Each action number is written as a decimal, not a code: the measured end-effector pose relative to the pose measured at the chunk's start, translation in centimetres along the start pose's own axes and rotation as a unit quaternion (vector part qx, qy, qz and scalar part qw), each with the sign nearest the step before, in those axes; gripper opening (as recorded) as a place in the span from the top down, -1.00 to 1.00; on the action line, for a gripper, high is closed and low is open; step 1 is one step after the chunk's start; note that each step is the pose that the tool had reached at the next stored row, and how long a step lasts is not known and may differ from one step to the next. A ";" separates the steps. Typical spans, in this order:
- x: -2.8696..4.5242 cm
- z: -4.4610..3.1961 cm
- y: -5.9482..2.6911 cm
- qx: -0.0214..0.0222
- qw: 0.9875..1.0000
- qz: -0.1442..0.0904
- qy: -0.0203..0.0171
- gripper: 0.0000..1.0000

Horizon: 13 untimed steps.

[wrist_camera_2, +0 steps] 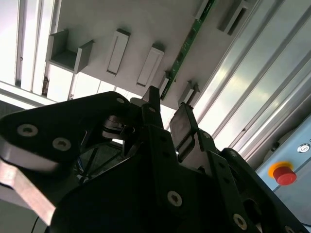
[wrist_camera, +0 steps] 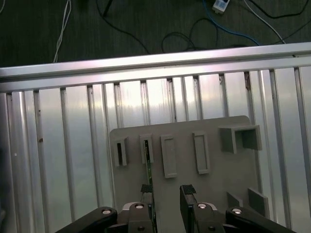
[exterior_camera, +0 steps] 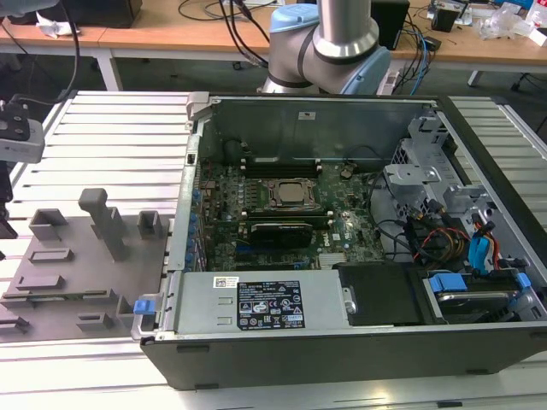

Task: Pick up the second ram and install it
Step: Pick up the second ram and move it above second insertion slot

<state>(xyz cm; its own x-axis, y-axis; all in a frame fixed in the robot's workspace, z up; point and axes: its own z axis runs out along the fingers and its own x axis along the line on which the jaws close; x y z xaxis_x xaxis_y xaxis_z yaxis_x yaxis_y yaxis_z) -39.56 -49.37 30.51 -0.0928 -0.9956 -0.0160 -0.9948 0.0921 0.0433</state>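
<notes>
The second ram (wrist_camera: pixel 148 167) is a thin green stick standing on edge in the slots of the grey tray (wrist_camera: pixel 218 179). In the second wrist view the second ram (wrist_camera_2: pixel 183 53) runs slantwise across the tray (wrist_camera_2: pixel 146 24). My gripper (wrist_camera: pixel 167 191) hovers over one end of it, open, with nothing between the black fingers (wrist_camera: pixel 187 191). The stick lines up with one finger rather than the gap. In the second wrist view the gripper (wrist_camera_2: pixel 167 114) is also open. In the exterior view the stick (exterior_camera: pixel 64 295) lies in the tray (exterior_camera: pixel 85 273) at that view's left.
An open computer case (exterior_camera: pixel 342 342) stands at the exterior view's right, with the motherboard (exterior_camera: pixel 342 231) and CPU socket (exterior_camera: pixel 286 192) inside. Tall grey blocks (exterior_camera: pixel 102 222) rise from the tray. A slatted aluminium table (wrist_camera: pixel 73 145) lies beneath. A red button (wrist_camera_2: pixel 285 174) sits nearby.
</notes>
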 end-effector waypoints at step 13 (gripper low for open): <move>0.02 1.08 -0.05 0.000 1.000 0.000 0.000 0.27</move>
<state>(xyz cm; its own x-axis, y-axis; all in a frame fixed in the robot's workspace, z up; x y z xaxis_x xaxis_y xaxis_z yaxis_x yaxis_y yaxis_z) -39.56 -49.38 29.43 -0.0929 -0.9956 -0.0160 -0.9948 0.0921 0.0433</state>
